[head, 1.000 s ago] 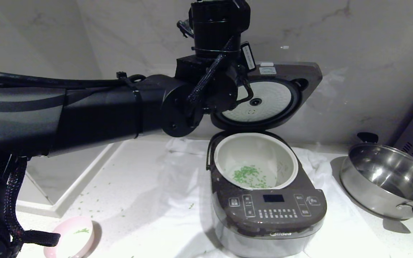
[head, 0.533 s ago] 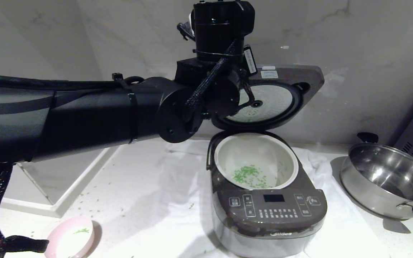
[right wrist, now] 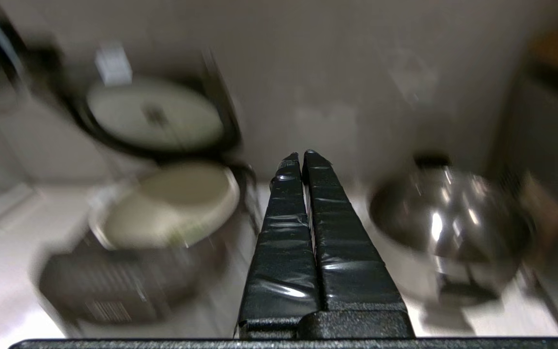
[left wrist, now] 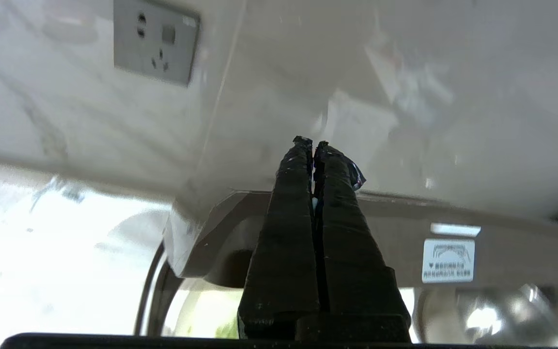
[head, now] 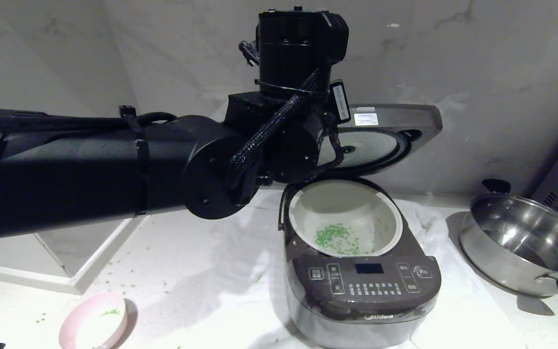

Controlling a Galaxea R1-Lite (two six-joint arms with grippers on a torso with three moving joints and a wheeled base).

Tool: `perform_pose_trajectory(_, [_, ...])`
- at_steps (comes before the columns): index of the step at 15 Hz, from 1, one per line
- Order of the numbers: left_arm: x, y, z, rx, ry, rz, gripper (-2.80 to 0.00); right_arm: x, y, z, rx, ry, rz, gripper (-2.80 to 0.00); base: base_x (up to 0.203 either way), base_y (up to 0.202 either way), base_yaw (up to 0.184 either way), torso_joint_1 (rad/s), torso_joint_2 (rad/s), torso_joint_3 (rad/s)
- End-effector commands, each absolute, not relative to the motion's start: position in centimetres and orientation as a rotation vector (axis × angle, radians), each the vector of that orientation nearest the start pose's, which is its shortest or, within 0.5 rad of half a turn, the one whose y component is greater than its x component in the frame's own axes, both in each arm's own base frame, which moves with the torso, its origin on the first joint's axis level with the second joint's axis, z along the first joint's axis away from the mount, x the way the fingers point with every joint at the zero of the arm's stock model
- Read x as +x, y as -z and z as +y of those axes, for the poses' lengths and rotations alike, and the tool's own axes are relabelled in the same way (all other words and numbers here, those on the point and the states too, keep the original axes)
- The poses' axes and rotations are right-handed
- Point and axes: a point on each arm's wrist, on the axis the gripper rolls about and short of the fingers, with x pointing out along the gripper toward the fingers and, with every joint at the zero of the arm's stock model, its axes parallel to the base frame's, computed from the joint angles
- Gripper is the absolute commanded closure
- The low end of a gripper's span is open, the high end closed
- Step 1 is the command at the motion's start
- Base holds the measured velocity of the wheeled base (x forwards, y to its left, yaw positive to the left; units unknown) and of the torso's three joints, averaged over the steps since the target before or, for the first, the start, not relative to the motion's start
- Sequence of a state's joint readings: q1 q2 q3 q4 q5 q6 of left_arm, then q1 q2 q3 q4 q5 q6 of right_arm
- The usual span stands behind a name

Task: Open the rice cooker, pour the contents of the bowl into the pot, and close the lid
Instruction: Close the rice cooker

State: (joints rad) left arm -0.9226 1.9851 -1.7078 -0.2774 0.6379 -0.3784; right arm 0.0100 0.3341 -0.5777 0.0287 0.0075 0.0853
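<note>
lid [head: 395, 127] has tipped forward and down since a second ago: its white inner plate [head: 366, 145] showed nearly full-face then, now only a flattened ellipse. left arm has swung with it, wrist now lower over the hinge side.

left gripper [left wrist: 313, 148]: jaws pressed together, nothing between them, fingertips reaching over the top edge of the lid, seemingly pushing it down; contact itself not visible. right gripper [right wrist: 299, 162]: jaws also pressed together, empty, hanging in front of the counter between rice cooker [head: 361, 281] and steel pan [head: 521, 242], well clear of both.

green contents [head: 338, 238] lie at the bottom of the inner pot [head: 390, 213]. pink bowl [head: 94, 322] sits on the counter near the front left, only a few green bits left in it. stray bits scattered on the counter.

judgement: pour done, closing under way; lid roughly halfway, not latched.
</note>
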Motion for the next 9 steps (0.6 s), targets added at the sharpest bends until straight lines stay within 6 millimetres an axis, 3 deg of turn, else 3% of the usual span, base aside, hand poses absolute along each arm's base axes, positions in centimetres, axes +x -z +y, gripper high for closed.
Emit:
perform_pose_trajectory(1, [24.5,-29.5,-30.9,-0.348,0.300,0.086,0.00,4.2,-30.5,0.1,0.100,-0.046,-0.090,0.00,0.000,0.000,0.000,0.000,0.00,0.000])
perform_pose_trajectory(4, [23.6,-29.0,-30.0,-0.320,0.337,0.120,0.00,13.7,-35.1,0.4,0.137,-0.098,-0.002,0.00,0.000,0.000,0.000,0.000,0.00,0.000])
perform_pose_trajectory(7, [23.4,-29.1,-29.3,-0.295,0.324,0.152,0.00,23.9,-36.0,0.5,0.172,-0.117,0.085,0.00,0.000,0.000,0.000,0.000,0.00,0.000])
perform_pose_trajectory(9, [23.4,-28.7,-29.1,-0.284,0.318,0.163,0.00,28.8,-35.5,0.6,0.187,-0.124,0.121,0.00,0.000,0.000,0.000,0.000,0.00,0.000])
